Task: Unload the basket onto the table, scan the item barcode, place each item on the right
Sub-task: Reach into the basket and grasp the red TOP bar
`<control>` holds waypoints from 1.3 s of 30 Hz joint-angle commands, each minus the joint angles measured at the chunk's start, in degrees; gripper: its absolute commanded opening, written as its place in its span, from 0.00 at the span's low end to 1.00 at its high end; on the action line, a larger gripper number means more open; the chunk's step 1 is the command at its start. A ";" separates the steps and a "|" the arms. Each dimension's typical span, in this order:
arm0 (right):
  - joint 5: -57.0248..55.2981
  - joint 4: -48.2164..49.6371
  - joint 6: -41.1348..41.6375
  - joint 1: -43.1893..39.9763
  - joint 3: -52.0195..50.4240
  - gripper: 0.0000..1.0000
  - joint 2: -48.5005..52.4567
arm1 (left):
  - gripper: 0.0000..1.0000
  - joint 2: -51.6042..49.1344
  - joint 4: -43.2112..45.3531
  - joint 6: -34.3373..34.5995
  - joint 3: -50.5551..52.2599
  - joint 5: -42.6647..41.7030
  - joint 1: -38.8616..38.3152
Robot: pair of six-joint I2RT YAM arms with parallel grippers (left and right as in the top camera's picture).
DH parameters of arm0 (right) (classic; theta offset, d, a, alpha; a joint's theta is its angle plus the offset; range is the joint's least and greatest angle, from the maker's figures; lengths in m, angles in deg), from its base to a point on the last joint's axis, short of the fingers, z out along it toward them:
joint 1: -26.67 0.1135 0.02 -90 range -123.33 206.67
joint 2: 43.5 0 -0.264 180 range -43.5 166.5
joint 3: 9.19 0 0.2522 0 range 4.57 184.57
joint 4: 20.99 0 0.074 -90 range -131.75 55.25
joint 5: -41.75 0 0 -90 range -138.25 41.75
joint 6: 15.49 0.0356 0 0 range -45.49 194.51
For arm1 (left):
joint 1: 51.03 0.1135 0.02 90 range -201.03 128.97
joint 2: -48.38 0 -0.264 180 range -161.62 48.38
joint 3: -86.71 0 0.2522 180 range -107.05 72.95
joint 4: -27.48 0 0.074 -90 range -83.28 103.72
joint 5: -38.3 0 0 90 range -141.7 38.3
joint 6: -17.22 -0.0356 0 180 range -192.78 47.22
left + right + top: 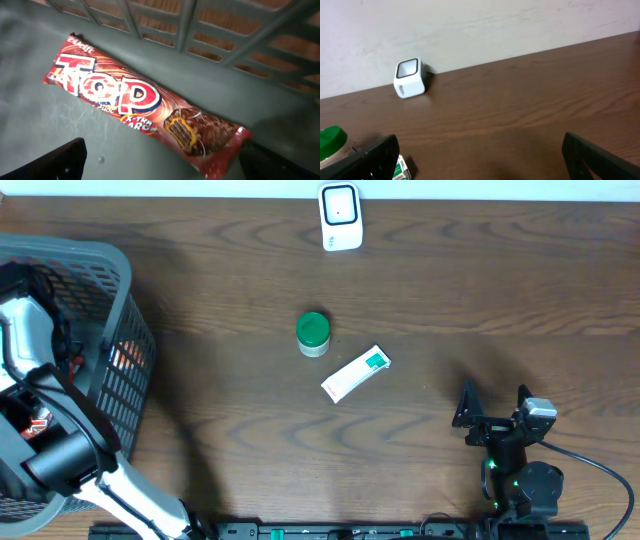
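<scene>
Inside the basket (118,268), just ahead of the wide-open left gripper (162,167), a bar (145,110) lies ungrasped; the right gripper (480,160) gapes empty too, with the scanner (410,77) well beyond it, so pickup and scanning are both left to do.

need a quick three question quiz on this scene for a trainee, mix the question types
1. True or false: the left tool is shut on the chocolate bar.
2. How many items lie loose mid-table, short of the scanner? A) none B) two C) five
3. Fill in: the bar lies in the grey ____.
Key: 1 false, open, not touching it. 2 B, green-lidded jar and white box. 3 basket.
</scene>
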 commanded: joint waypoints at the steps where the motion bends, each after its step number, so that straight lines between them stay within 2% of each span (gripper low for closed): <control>1: -0.31 -0.22 0.48 -0.50 -0.07 0.99 -0.22 | 0.98 -1.68 0.22 0.98 0.11 1.99 0.98; 11: -0.31 -0.22 0.48 -0.50 -0.07 0.99 -0.22 | 0.97 -5.35 0.70 1.01 0.13 1.92 4.74; 18: -0.33 -0.22 0.48 -0.50 -0.07 0.99 -0.22 | 0.97 -8.37 0.61 0.98 0.15 -1.42 5.27; 19: -0.33 -0.22 0.48 -0.50 -0.07 0.99 -0.22 | 0.92 -8.85 0.59 0.98 0.15 -1.95 5.27; 20: -0.31 -0.22 0.48 -0.50 -0.07 0.99 -0.22 | 0.80 -9.20 0.39 0.96 0.20 -2.23 5.27; 22: -0.31 -0.22 0.48 -0.50 -0.07 0.99 -0.22 | 0.47 -9.73 -0.15 0.94 0.52 -2.32 5.27; 23: -0.31 -0.22 0.46 -0.50 -0.07 0.99 -0.22 | 0.37 -9.79 -0.52 0.83 0.59 -2.36 5.27; 25: -0.33 -0.22 0.48 -0.50 -0.07 0.99 -0.22 | 0.23 -9.84 -1.70 0.76 0.63 -2.34 5.27; 28: -0.31 -0.22 0.48 -0.50 -0.07 0.99 -0.22 | 0.08 -9.81 -2.91 -0.11 0.63 -2.34 5.27; 34: -0.31 -0.22 0.48 -0.50 -0.07 0.99 -0.22 | 0.07 -7.85 -4.59 -3.74 0.15 -2.56 5.27; 39: -0.31 -0.22 0.48 -0.50 -0.07 0.99 -0.22 | 0.07 0.02 -4.85 -8.85 -2.32 -3.39 5.27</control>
